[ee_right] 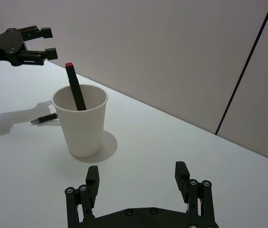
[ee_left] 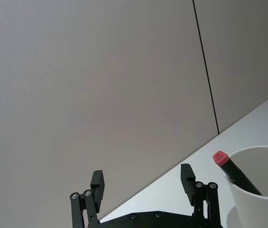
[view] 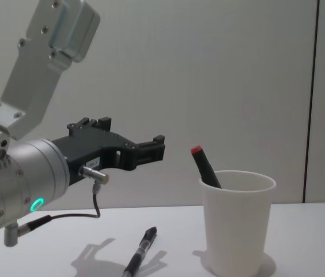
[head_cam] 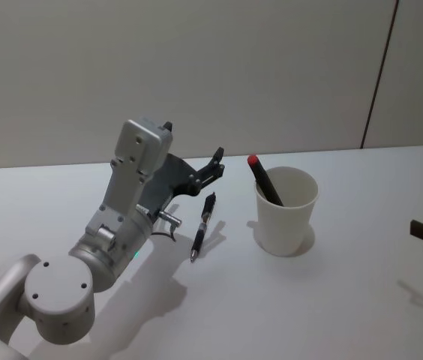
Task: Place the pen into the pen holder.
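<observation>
We find bare desk (head_cam: 346,300) on every side of the black pen (head_cam: 203,225), so it can be reached from above. Our left end effector (head_cam: 216,163) hangs raised near the pen's far end, fingers spread. The pen holder (head_cam: 286,214) stands near, to the right and apart from the pen. A red-capped marker (head_cam: 264,180) leans in it leftward, taking up part of the mouth. Our right end effector (ee_right: 137,173), fingers apart, sits well off to the right.
</observation>
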`<state>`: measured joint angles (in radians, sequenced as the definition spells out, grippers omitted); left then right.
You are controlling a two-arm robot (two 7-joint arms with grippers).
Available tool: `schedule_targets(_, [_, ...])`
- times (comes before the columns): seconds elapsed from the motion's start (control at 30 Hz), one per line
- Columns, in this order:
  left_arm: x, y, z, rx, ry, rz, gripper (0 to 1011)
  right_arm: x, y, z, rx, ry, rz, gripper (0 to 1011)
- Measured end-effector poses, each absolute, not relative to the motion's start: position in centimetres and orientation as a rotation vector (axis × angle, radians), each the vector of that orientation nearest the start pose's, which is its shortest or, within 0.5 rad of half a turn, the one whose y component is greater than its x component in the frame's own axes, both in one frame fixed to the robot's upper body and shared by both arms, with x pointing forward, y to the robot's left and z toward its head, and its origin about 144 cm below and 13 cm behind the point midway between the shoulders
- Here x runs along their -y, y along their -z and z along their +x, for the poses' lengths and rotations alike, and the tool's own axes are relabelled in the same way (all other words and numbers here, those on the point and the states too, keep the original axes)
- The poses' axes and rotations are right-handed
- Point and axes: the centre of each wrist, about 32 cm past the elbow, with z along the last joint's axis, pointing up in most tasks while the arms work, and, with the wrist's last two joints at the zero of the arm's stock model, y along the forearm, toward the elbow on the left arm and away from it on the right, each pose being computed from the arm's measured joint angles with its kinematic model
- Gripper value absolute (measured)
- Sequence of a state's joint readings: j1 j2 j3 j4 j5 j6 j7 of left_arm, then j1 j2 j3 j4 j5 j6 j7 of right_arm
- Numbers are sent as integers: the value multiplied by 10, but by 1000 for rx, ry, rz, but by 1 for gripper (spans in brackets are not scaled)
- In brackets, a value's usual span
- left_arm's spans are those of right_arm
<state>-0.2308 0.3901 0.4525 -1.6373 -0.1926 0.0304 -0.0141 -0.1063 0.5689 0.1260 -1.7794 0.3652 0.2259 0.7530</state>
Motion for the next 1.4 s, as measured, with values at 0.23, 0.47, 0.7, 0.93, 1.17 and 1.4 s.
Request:
schedule_targets(0.23, [-203, -1209, 485, 255, -1113, 126, 1000, 393, -1233, 429, -3, 829, -258, 1001])
schedule_targets(0.47, [-205, -1213, 478, 193, -1099, 164, 1001, 395, -1233, 427, -8, 820, -269, 1002])
schedule_targets(0.7, [-206, -1215, 471, 104, -1079, 191, 1001, 397, -1234, 426, -11, 814, -275, 1002])
schedule_targets(0.93, [-206, -1212, 463, 2, -1061, 194, 1001, 398, -1234, 426, -12, 810, -279, 1002])
schedule_targets(1.17, [-204, -1207, 455, -64, -1088, 172, 1001, 398, -1234, 425, -13, 809, -281, 1002])
schedule_targets(1.4, [-197, -1202, 450, -103, -1158, 165, 1001, 399, -1234, 425, -13, 808, -282, 1001])
